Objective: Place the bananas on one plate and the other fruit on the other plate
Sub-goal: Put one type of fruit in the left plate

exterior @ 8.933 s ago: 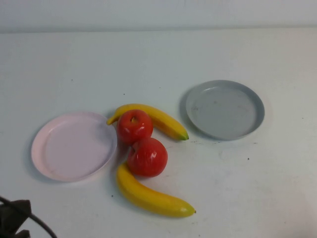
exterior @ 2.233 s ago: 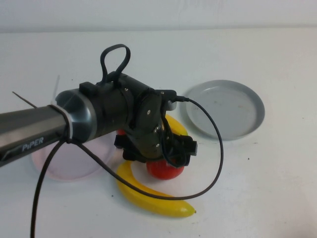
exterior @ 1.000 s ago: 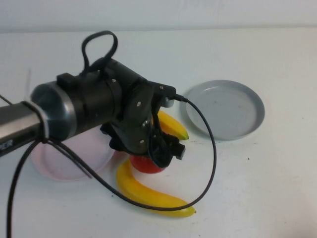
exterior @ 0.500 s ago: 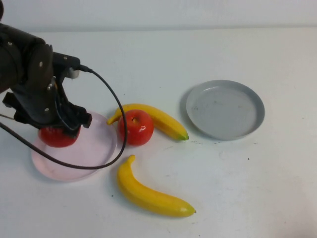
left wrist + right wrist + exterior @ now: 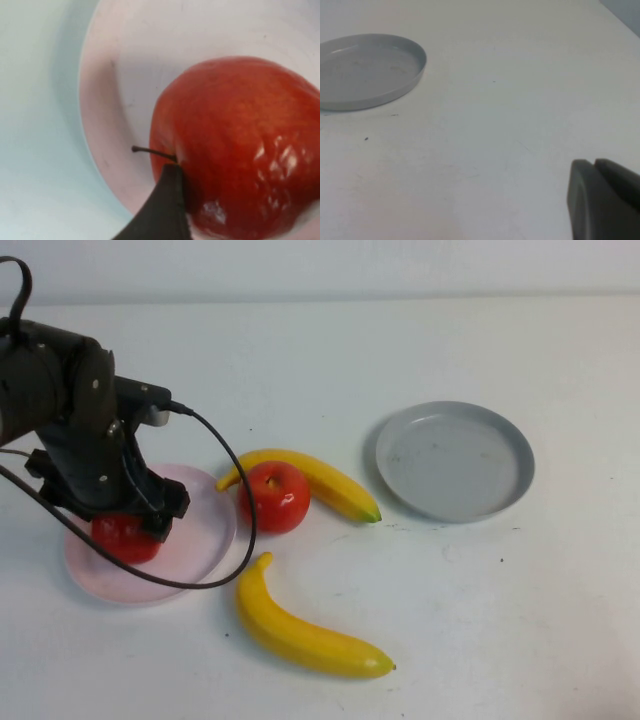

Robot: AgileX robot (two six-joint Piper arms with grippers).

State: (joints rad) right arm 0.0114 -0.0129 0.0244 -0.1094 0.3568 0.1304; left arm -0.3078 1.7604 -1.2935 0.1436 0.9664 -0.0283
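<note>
My left gripper [image 5: 125,528] is over the pale pink plate [image 5: 207,536] at the table's left and is open around a red apple [image 5: 120,540], which is low in the plate. In the left wrist view one dark fingertip [image 5: 169,200] is at the apple [image 5: 240,145] beside its stem, over the pink plate [image 5: 125,75]. The second apple [image 5: 273,496] lies on the table, touching a banana [image 5: 335,487] behind it. The other banana [image 5: 300,635] lies nearer me. The grey plate [image 5: 455,462] is empty. My right gripper [image 5: 594,167] is shut and empty over bare table, out of the high view.
The grey plate also shows in the right wrist view [image 5: 365,70], far from the right gripper. The left arm's black cable [image 5: 235,490] loops over the pink plate's edge towards the second apple. The white table [image 5: 520,620] is bare to the right.
My left gripper lifted one apple from between the bananas, carried it left over the pink plate and has lowered it into the plate. The other fruit has not moved.
</note>
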